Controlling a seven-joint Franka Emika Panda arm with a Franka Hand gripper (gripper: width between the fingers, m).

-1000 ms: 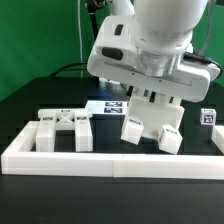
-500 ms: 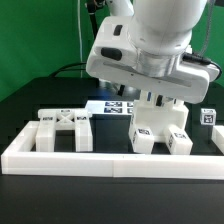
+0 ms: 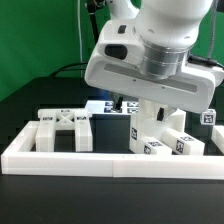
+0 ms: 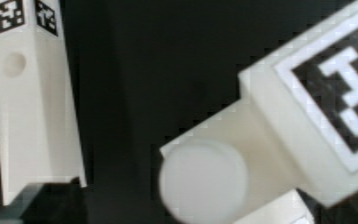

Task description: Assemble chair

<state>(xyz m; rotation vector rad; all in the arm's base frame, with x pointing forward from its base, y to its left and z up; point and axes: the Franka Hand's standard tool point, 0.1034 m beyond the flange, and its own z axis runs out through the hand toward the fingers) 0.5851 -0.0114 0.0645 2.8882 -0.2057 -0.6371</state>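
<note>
A white robot arm (image 3: 150,50) fills the upper half of the exterior view, bent low over a black table (image 3: 40,90).

Under it, a white blocky plastic chair part with black-and-white marker tags (image 3: 160,138) is set at the inner face of a low white raised wall (image 3: 110,162) running along the front of the table. Touching or just short of it cannot be told. The wall is probably being used as a stop, so the part can be squared up.

The gripper (image 3: 138,108) is largely hidden beneath the wrist housing. Its fingers are spread, not pinching the part.

Several tagged faces of the part are turned towards the exterior camera. Its upper portion is covered by the arm, so its long axis cannot be fixed, though a column appears to rise roughly upright.

In the wrist view the part is seen close up, with a round white peg end (image 4: 220,180) facing the camera.

A white cross-braced flat part (image 3: 65,127) lies well apart, towards the exterior view's left.
</note>
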